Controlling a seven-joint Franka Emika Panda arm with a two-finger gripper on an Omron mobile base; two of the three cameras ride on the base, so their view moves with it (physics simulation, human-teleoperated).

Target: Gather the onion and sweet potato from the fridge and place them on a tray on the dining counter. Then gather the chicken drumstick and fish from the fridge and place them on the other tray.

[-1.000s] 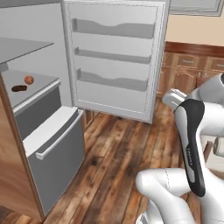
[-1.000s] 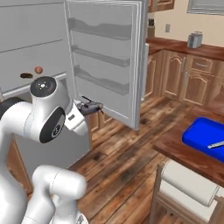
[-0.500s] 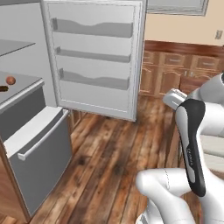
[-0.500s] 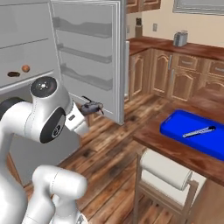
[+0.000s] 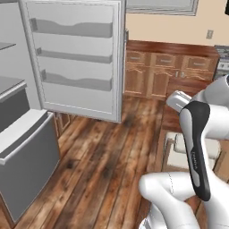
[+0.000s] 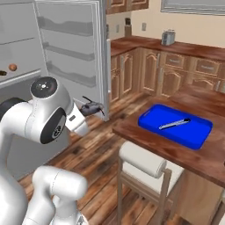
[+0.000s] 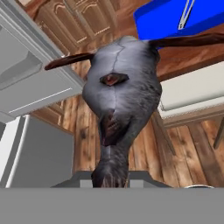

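My gripper [image 6: 86,110] is clamped on the fish [image 7: 120,83], a grey body with dark reddish-brown fins that spread out to either side in the hand view. The fish hangs off my fingers in mid-air over the wooden floor [image 5: 103,152], clear of any surface. In the right base view I hold it out in front of my arm, just before the lower edge of the open fridge door [image 5: 76,58], between the fridge [image 6: 17,48] and the dining counter [image 6: 206,154]. The blue tray [image 6: 151,121] lies on that counter, well apart from my hand, with a thin silver tool [image 6: 174,124] lying flat and slantwise in it; I cannot tell what the tool is. A pale stool [image 6: 143,160] stands tucked against the near side of the counter. The onion [image 6: 12,67] sits on a fridge shelf, and just beside it, at the picture's edge, lies a dark lump that looks like the sweet potato [image 6: 2,73]. The fridge's lower grey drawer [image 5: 27,165] stands pulled out. A toaster [image 6: 168,38] sits on the far counter by the wall.
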